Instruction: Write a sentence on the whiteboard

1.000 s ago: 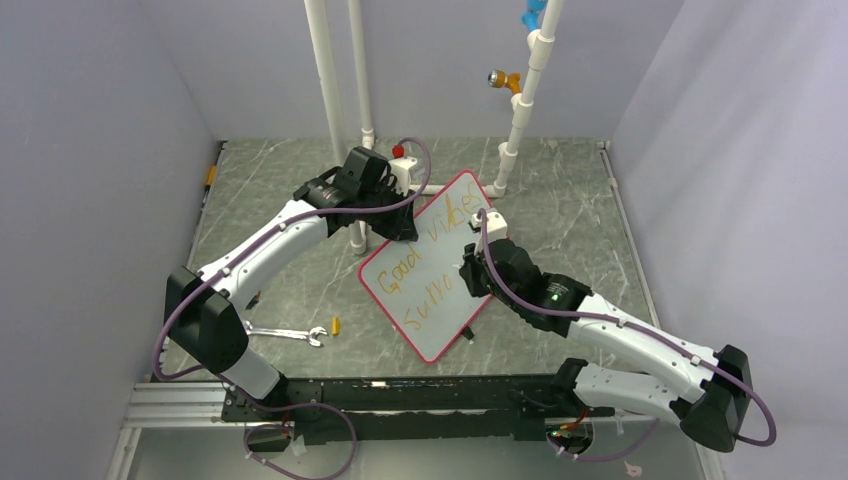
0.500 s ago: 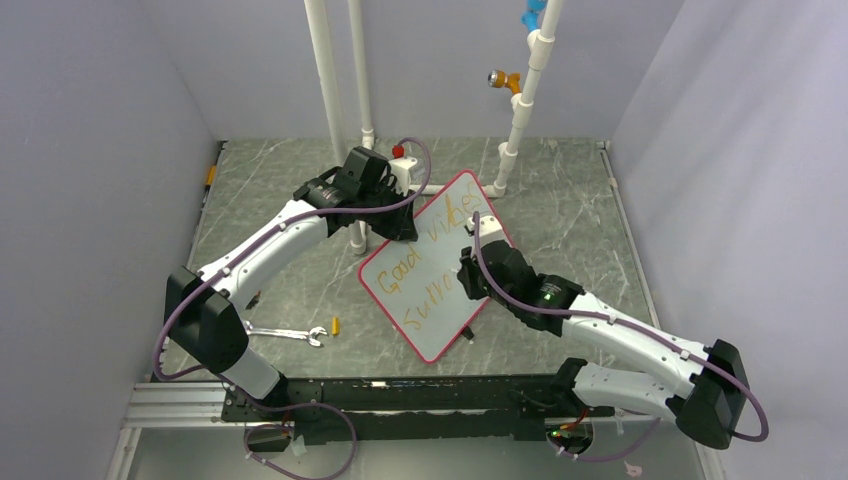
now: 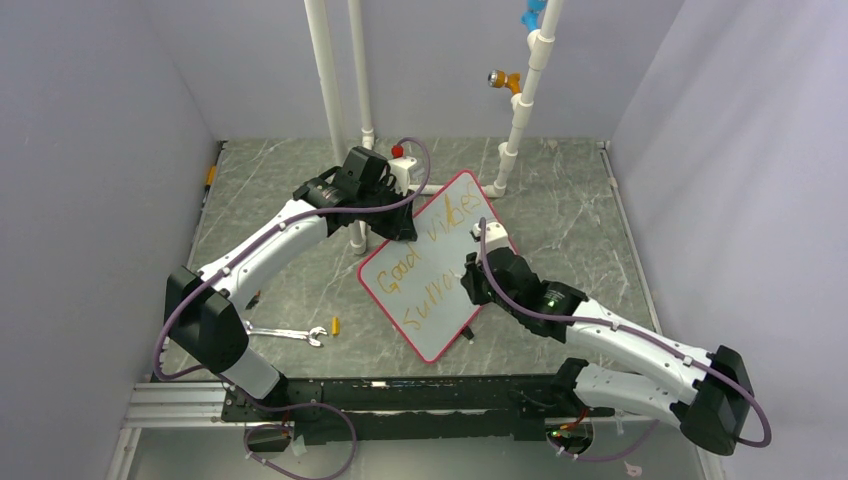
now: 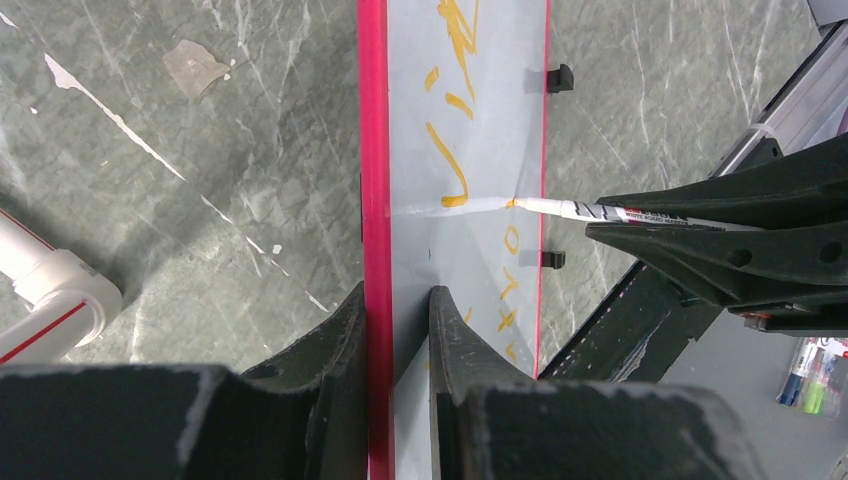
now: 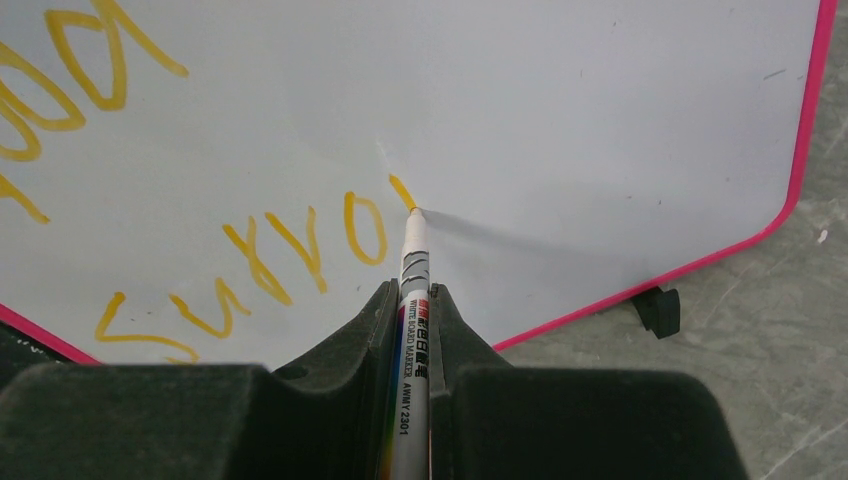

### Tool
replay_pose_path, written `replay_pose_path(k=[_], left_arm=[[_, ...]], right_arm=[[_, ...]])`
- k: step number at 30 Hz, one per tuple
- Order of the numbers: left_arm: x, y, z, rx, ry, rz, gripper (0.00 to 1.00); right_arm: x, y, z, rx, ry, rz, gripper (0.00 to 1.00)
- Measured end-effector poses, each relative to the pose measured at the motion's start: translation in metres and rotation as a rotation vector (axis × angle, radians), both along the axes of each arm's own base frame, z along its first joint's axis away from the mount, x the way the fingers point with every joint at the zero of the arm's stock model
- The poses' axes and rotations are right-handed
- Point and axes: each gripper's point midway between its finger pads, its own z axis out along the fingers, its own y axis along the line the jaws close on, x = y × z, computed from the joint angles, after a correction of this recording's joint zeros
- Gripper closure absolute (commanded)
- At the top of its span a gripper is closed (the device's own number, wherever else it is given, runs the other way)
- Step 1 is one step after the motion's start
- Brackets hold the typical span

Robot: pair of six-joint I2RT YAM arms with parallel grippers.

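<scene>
The whiteboard stands tilted on the floor, its pink rim showing in the left wrist view. My left gripper is shut on its upper rim, one finger on each face. The sentence runs in orange over two lines, "Good vibes" above, then letters like "surro". My right gripper is shut on a white marker. Its tip touches the board at a short fresh stroke right of the last letter.
A wrench and a small yellow cap lie on the marble floor left of the board. White pipes rise behind it, one with an orange valve. A black board foot sits under the lower rim.
My right gripper with the marker has shifted slightly downward, toward the board's lower right. The left arm and the board have stayed still.
</scene>
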Motion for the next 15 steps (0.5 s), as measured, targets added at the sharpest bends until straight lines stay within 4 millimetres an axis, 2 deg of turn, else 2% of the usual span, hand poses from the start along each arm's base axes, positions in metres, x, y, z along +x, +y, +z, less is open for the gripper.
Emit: replay_pose_path(k=[15], left_arm=[[0.0,0.0,0.0,-0.001,0.0,0.0,1.0]], right_arm=[[-0.005,-0.012,-0.013,-0.029,0.027,-0.039,1.0]])
